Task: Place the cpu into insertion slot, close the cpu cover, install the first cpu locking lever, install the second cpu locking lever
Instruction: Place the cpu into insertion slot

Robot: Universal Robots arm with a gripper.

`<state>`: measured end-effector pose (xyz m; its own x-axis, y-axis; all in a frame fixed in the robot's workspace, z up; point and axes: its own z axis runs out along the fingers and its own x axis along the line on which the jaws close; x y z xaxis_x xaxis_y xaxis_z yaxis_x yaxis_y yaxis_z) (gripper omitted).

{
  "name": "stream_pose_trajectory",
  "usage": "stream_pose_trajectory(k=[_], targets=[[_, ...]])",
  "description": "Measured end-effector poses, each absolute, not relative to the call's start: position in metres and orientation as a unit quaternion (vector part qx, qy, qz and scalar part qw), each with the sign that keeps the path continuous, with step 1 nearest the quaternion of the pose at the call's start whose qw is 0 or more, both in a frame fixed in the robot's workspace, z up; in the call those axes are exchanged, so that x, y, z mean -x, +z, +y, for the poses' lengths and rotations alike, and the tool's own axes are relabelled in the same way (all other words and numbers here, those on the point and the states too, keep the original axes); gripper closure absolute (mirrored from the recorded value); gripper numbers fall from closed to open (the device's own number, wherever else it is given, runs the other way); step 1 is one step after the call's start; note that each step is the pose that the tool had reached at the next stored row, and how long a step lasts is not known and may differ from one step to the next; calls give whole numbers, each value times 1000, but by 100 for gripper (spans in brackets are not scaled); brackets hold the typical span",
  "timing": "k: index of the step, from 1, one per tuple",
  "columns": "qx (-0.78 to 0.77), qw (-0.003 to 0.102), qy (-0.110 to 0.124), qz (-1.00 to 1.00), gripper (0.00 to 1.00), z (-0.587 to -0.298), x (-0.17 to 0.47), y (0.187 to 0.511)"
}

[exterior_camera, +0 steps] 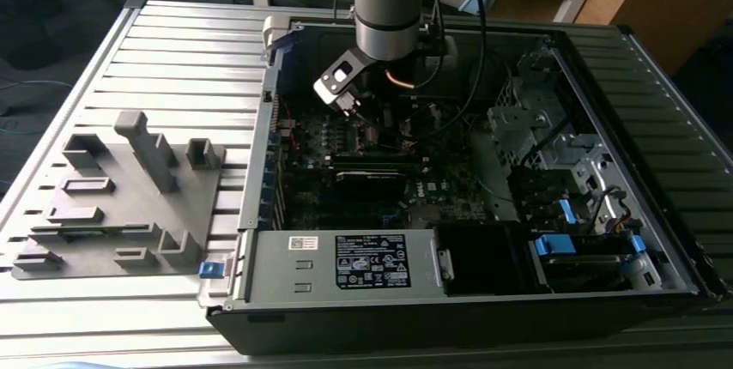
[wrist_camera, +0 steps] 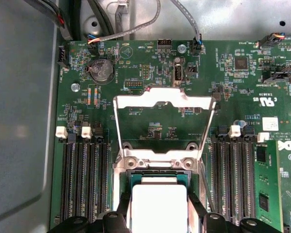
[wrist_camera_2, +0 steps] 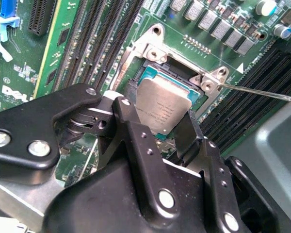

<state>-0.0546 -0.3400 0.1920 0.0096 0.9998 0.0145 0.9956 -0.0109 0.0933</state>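
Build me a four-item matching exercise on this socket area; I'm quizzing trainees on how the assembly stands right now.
Things:
1. cpu
2. cpu cover
3. insertion slot
4. locking lever

States:
A. thin rod jutting out from the slot's corner
B. swung open, clear of the slot
C. gripped between the fingers of the claw
D. uncovered, right beneath the gripped cpu

Pairs: 1-C, 2-B, 3-D, 4-A

exterior view sat high and well back, looked down slantwise into the open computer case (exterior_camera: 458, 324), both wrist views rode close over the motherboard (wrist_camera: 155, 131), second wrist view peeked past the gripper (wrist_camera_2: 160, 108), both shared the cpu (wrist_camera: 157, 206) and insertion slot (wrist_camera_2: 150, 76)
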Motion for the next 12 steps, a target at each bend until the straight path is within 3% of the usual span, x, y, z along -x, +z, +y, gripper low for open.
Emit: stream_pose_trajectory(k=[12], targets=[[-710,28,38,703,46,-340,55,191]])
